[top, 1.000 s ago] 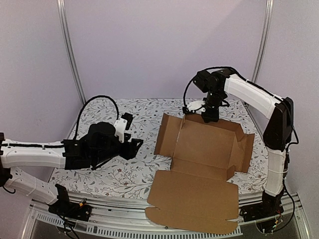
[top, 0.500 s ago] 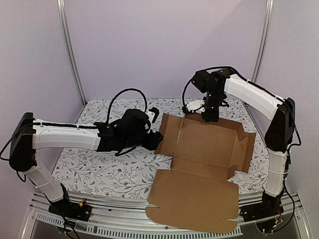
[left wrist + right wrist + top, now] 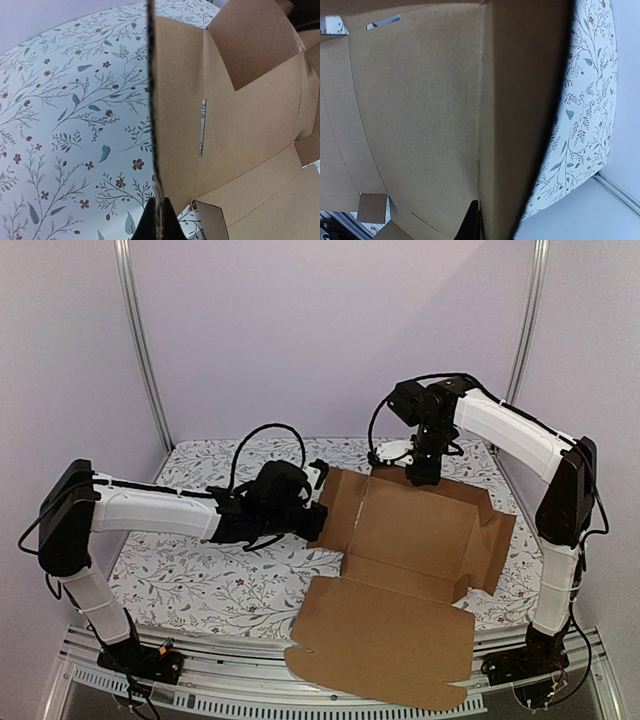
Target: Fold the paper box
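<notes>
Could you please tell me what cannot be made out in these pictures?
Top view: fingertips of the left gripper, masked by its own black wrist; those of the right gripper, too small and dark.
Left wrist view: far side of the box, cut off by the right edge.
Right wrist view: the fingers, nearly all cut off by the bottom edge.

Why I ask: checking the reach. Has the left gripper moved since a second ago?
Yes. In the top view the left gripper moved right, away from the left frame post, to the paper box, and is now shut on its left edge.
</notes>
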